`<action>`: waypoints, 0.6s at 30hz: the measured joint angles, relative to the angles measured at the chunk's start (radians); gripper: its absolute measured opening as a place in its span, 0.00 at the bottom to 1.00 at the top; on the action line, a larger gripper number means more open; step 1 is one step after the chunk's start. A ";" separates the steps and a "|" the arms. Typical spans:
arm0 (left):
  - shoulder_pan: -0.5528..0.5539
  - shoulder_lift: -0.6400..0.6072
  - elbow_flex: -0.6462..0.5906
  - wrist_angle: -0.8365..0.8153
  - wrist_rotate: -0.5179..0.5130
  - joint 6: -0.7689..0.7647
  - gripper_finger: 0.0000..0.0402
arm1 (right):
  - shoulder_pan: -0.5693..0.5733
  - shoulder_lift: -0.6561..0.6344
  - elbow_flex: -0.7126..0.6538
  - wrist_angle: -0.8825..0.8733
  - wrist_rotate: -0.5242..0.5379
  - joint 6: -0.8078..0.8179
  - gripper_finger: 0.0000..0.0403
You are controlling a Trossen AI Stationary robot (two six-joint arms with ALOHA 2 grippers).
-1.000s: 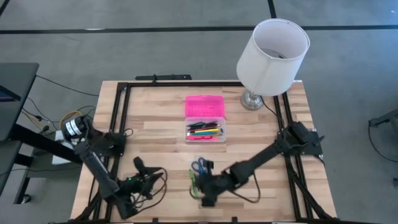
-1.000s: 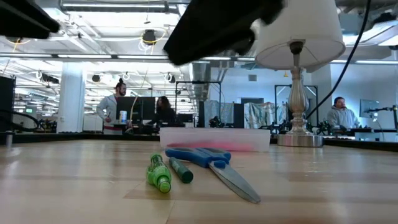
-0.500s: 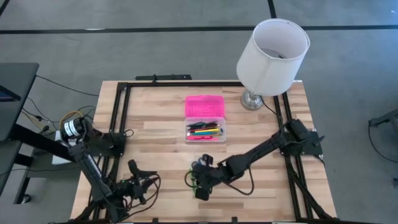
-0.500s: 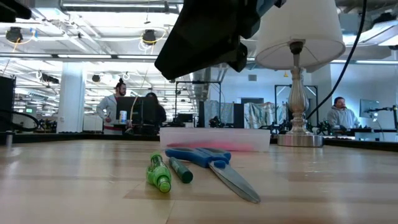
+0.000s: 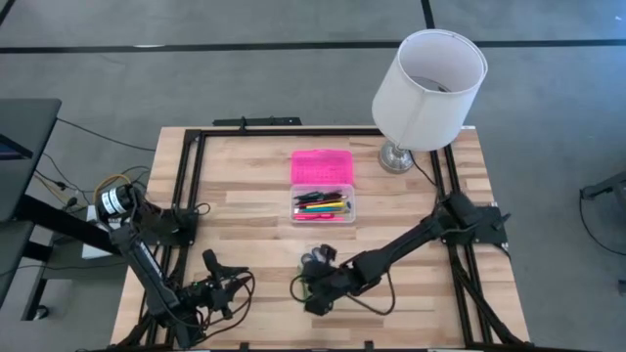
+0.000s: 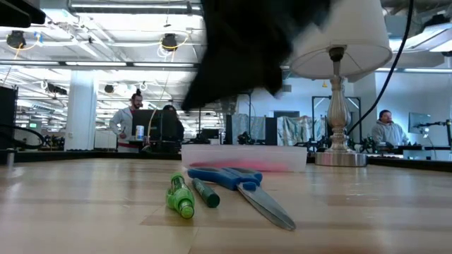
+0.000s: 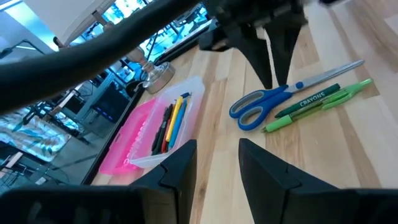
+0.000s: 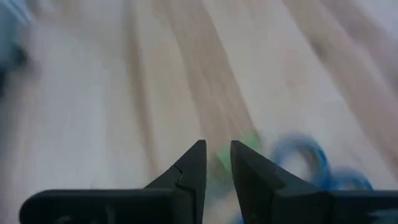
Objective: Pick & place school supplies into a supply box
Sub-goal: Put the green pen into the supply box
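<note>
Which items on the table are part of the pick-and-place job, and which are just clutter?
Job items:
- scissors
- green crayon
- green pen
- supply box, pens already inside
- pink lid
- right gripper, above the scissors

Just there:
- lamp
- left gripper, waiting at the table's left front

One camera hangs above and looks straight down on the whole pale wooden table (image 5: pixel 245 210), while another sits at tabletop height, looking level across it into the room. Each wrist camera looks forward, close over the wood. All four views show the blue-handled scissors (image 6: pixel 236 182) (image 7: pixel 283 98) (image 8: pixel 305 158).
</note>
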State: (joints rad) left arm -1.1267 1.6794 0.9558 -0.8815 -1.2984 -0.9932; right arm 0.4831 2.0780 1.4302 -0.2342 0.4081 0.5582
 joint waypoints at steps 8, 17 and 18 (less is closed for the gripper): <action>0.000 0.001 0.001 -0.001 -0.001 0.000 0.28 | -0.019 0.073 0.016 0.058 -0.027 0.031 0.16; 0.001 0.001 0.001 0.001 -0.008 0.001 0.28 | -0.021 0.072 0.003 0.026 -0.014 0.097 0.16; 0.001 0.001 0.001 0.001 -0.008 0.001 0.28 | -0.021 0.072 0.004 0.029 -0.013 0.097 0.16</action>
State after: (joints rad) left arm -1.1259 1.6802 0.9565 -0.8806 -1.3062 -0.9925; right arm 0.4622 2.1498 1.4342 -0.2057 0.3946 0.6556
